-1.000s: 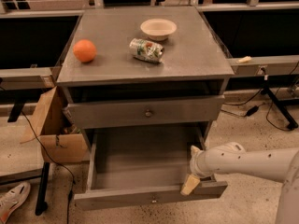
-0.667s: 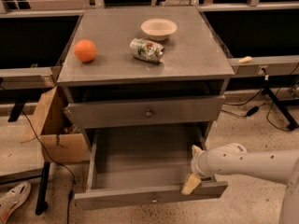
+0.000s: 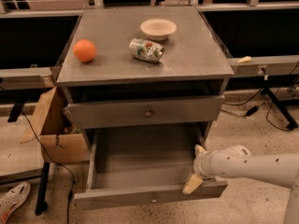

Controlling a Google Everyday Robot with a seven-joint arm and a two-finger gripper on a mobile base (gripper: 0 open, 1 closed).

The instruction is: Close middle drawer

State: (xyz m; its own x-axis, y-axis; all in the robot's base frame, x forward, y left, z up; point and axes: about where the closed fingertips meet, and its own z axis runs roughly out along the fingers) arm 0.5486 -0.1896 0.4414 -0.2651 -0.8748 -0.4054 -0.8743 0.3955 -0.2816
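Gripper [image 3: 196, 167] spread, whether grasping anything unclear, set at right front corner of middle drawer [image 3: 117, 199]; drawer pulled far out, extending leftward from it, beneath top drawer [image 3: 187, 110]; best closed by bearing flat on front panel, pushing straight inward, load kept toward centre knob [image 3: 153, 199] to avoid racking; lowest tier hidden below; arm cut off rightward; contact with rim unclear.

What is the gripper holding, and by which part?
Cannot be told: the gripper sits at the right end of the front panel of the open wide grey middle drawer.
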